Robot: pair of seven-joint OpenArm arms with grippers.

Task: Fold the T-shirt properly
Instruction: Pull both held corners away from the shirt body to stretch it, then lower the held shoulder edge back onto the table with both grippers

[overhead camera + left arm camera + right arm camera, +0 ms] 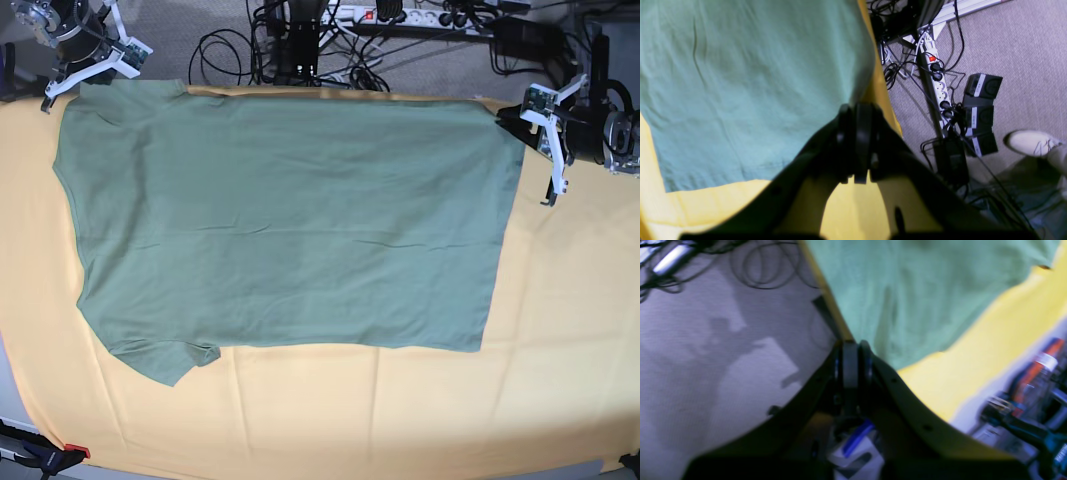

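Pressed together, the right gripper (pixel 82 88) sits at the base view's 10 o'clock corner, its jaws shut on the T-shirt (pixel 290 225) at the garment's upper left corner. From the right wrist view that same gripper (pixel 853 350) meets the green fabric's edge where it crosses the yellow-orange cloth (pixel 977 363), with grey carpet (pixel 706 350) off at 9 o'clock. The T-shirt lies spread flat across the middle of the cloth (pixel 330 410), one sleeve poking out toward 7 o'clock. At 2 o'clock the left gripper (pixel 508 122) is likewise pressed together, pinching the shirt's upper right corner. Its wrist view shows the gripper (pixel 857 113) at the fabric's edge, with a power strip (pixel 938 88) and a pale shoe (pixel 1032 142) on the floor toward 3 o'clock
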